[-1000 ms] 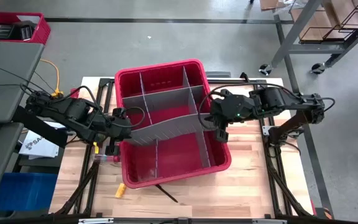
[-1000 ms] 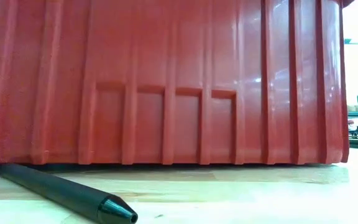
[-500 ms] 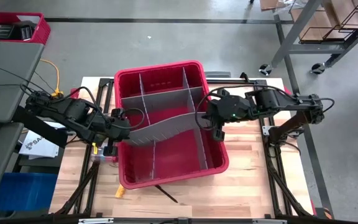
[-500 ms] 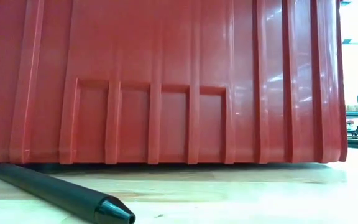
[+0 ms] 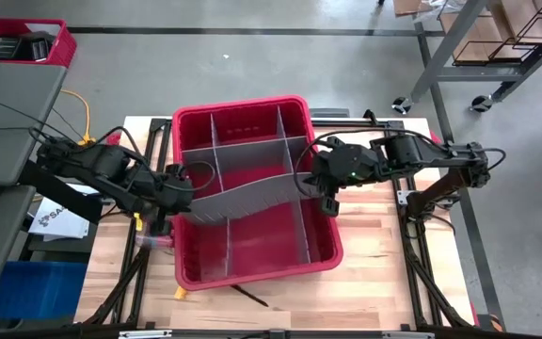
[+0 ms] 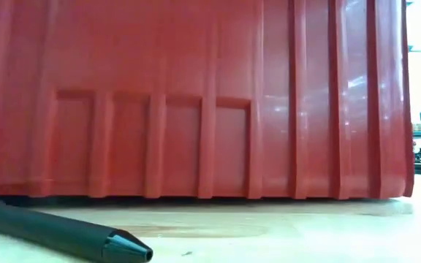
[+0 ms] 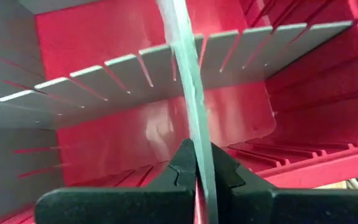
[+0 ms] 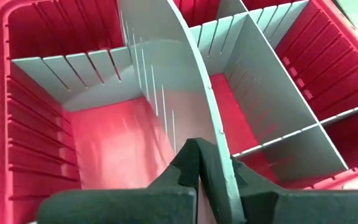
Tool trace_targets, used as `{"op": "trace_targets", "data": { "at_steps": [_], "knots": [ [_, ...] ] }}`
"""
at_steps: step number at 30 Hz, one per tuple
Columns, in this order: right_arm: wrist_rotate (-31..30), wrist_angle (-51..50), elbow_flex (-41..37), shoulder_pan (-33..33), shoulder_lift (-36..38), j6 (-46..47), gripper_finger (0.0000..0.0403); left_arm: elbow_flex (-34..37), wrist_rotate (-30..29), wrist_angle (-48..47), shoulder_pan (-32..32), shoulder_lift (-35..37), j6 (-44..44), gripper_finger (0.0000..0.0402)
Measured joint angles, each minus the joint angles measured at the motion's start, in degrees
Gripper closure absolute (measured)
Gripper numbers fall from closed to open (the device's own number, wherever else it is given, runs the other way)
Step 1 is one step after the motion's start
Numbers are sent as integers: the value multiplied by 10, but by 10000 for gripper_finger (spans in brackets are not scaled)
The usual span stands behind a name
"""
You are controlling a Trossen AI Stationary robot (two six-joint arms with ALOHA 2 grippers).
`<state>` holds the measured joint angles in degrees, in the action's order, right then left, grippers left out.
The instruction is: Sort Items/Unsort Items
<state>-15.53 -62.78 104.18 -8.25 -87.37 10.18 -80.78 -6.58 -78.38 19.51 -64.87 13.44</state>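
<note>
Looking down in the high view, the red bin (image 5: 252, 198) is shown at centre, its long grey divider (image 5: 252, 195) pinched at either end by the left gripper (image 5: 179, 192) and right gripper (image 5: 324, 186). A yellow piece (image 5: 183, 292) and dark stick (image 5: 250, 295) lie at lower centre, outside the bin. In the low view, that stick (image 6: 64, 235) is seen at lower left. Both wrist views confirm fingers pressed onto the divider (image 7: 188, 112) (image 8: 197, 118); an even, level lift is advised.

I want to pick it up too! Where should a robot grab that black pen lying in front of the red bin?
Probably the middle of the black pen, coming straight down from above. It lies flat on the wooden table with clear wood on its near side, while the red bin crowds its far side.
</note>
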Motion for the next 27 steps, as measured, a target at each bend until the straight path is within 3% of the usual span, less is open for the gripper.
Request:
{"op": "trace_targets", "data": {
  "at_steps": [12, 27],
  "knots": [
    [37, -10, 0, -4, 0, 46, 403, -35, -10, -25, 0, -2, -7, 401],
    [16, 11, 0, -55, -2, 95, 403, -34, -29, -33, 0, -2, -23, 401]
  ]
}}
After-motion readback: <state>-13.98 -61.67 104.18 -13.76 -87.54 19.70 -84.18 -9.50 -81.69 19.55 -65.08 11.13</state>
